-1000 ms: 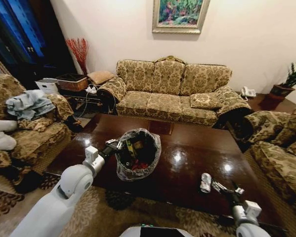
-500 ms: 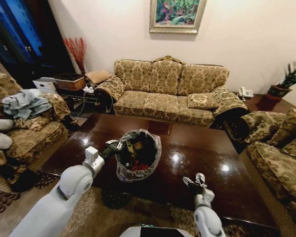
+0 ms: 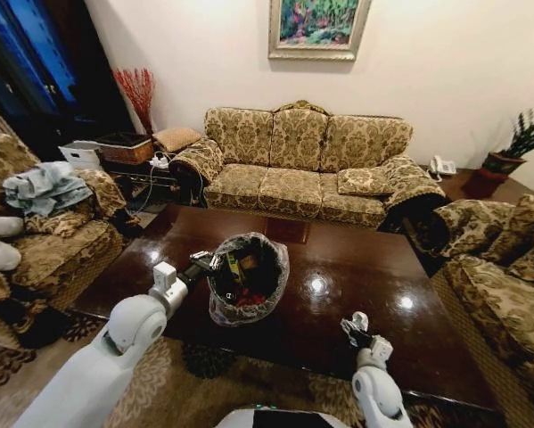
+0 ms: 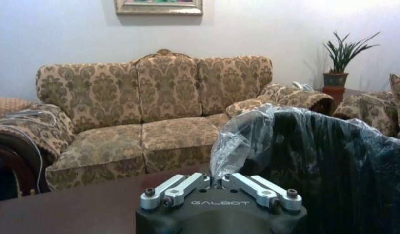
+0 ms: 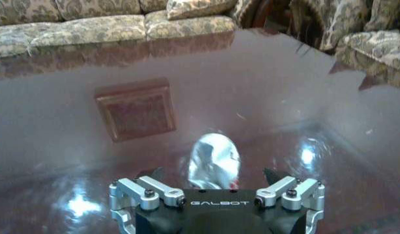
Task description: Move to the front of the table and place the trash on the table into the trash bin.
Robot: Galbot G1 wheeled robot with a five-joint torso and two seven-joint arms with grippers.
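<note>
Bench (image 3: 338, 267) dark and glossy, wall picture reflected in its top, ringed by patterned sofas. Trash bin (image 3: 247, 277) stands on the bench top left of middle, black, lined with a crinkled grey bag (image 4: 242, 139); red and green-yellow scraps lie inside it. Left tool (image 3: 206, 261) sits at the bin's near-left rim, pinched narrow on the bag's edge; the left wrist view has its two fingers (image 4: 177, 187) drawn together with the plastic rising between them and the bin wall just beside. Left arm reaches in from the lower left of the head view. Right tool (image 3: 357, 328) is over the bench's front right part, well apart from the bin, with the crushed silver-white can (image 3: 359, 320) at its tip. Right wrist view puts the can (image 5: 215, 161) upright between the fingers (image 5: 154, 185), which are spread wide on either side; whether the pads touch the can I cannot tell. The can rests on the bench surface. Bright lamp reflections dot the bench near the right tool.
</note>
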